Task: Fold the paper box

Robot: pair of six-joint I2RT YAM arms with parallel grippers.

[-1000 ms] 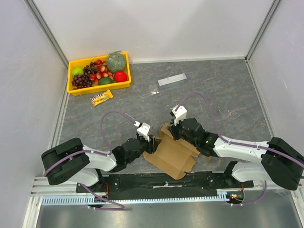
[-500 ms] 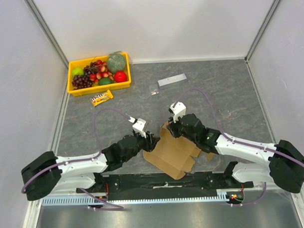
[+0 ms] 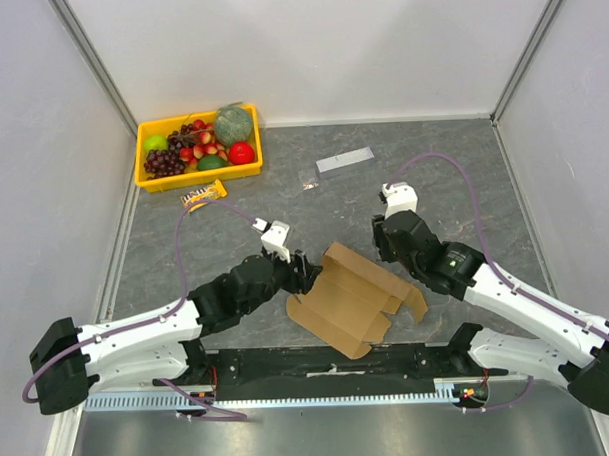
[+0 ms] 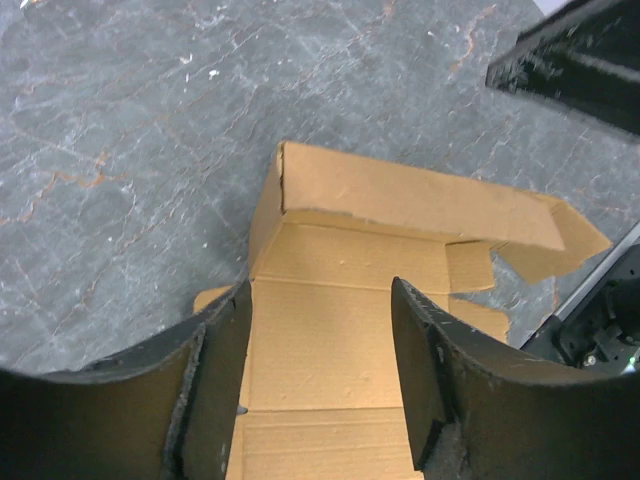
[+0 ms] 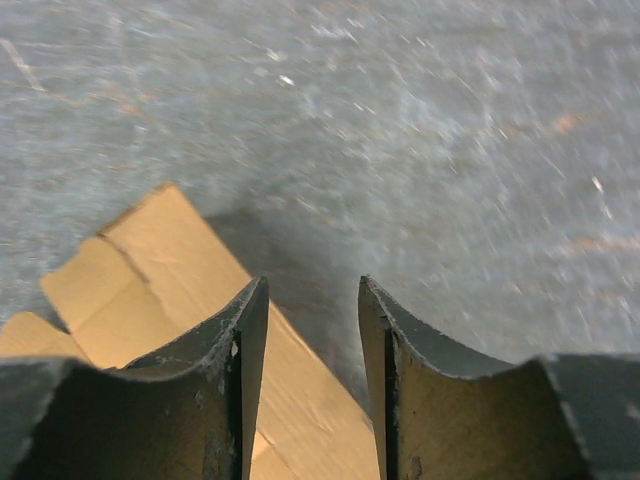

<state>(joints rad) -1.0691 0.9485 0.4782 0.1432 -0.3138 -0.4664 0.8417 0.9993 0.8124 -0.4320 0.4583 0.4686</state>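
The paper box [image 3: 352, 301] is a flat brown die-cut cardboard sheet lying near the table's front edge, with its far flap partly raised. My left gripper [image 3: 306, 274] is open at the sheet's left edge. In the left wrist view the sheet [image 4: 400, 210] lies under and between my spread fingers [image 4: 228, 340], and my left gripper [image 4: 322, 290] holds nothing. My right gripper [image 3: 383, 247] is open and hovers just past the sheet's far right edge. In the right wrist view my right gripper [image 5: 312, 285] is empty, with a corner of the cardboard [image 5: 150, 260] at the lower left.
A yellow tray [image 3: 146, 179] of fruit stands at the far left. A candy bar [image 3: 203, 196] lies by it. A grey-white strip [image 3: 344, 160] and a small packet [image 3: 310, 181] lie further back. White walls close in three sides.
My right gripper has let go of the sheet's far flap and drawn back to the right. My left arm has risen at the sheet's left edge. The sheet has spread flatter.
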